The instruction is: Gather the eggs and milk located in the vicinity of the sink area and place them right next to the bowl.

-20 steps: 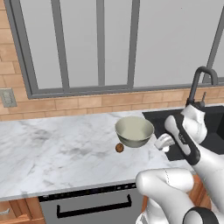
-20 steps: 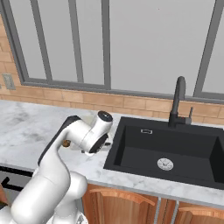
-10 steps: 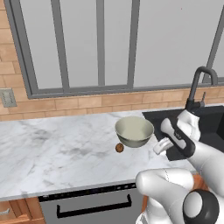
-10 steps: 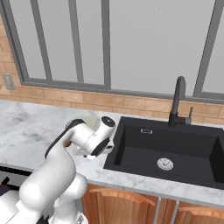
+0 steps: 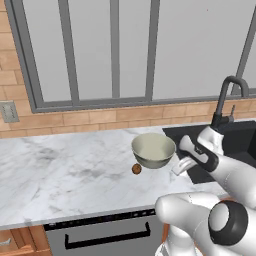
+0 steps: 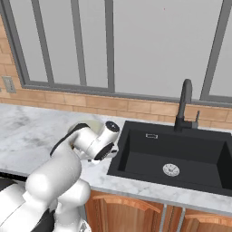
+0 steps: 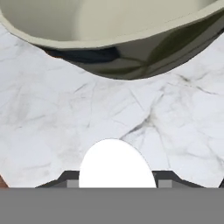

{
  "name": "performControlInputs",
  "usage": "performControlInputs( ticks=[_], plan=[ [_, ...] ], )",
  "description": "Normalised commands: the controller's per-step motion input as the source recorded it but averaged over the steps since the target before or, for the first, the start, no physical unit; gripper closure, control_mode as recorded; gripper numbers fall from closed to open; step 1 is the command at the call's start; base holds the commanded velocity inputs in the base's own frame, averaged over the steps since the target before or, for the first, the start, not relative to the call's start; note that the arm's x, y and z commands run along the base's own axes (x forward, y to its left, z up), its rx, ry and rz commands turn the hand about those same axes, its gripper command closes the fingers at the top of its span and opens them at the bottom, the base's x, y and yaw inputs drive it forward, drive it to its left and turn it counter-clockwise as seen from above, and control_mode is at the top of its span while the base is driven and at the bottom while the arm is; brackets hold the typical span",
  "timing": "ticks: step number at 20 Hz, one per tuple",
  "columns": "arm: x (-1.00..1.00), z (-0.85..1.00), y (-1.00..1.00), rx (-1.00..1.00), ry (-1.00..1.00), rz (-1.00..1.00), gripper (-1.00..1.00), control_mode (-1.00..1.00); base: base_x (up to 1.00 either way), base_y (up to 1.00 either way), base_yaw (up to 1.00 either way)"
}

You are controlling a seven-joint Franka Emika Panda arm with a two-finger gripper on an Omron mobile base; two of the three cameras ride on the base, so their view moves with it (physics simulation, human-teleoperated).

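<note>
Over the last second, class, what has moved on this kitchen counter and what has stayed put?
The white robot arm's wrist swung slightly, bringing the gripper lower beside the round pale cream-green bowl, on its sink side; it carries a white oval object that may be an egg. The bowl, the small brown egg on the marble counter and the black sink stayed put.

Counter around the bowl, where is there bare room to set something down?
The marble counter is bare left of the bowl toward the wall outlet, and between bowl and brick wall. Crowded: an egg at the bowl's front left, the gripper between bowl and sink.
</note>
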Motion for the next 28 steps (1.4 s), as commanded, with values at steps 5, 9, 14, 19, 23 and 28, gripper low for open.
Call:
performControlInputs(
  ticks=[5,9,14,19,23,28],
  plan=[
    [0.19,-0.04,0.00,0.00,0.00,0.00,1.00,-1.00,0.00,0.00,0.00],
    [0.17,-0.07,0.00,0.01,-0.08,0.00,1.00,-1.00,0.00,0.00,0.00],
    [0.14,-0.07,0.00,0.01,-0.16,0.00,1.00,-1.00,0.00,0.00,0.00],
    [0.00,-0.21,0.00,0.00,-0.11,0.00,1.00,-1.00,0.00,0.00,0.00],
    [0.02,-0.24,0.00,0.00,-0.01,0.00,1.00,-1.00,0.00,0.00,0.00],
    [0.19,-0.11,0.00,0.00,0.00,0.00,1.00,-1.00,0.00,0.00,0.00]
  ],
)
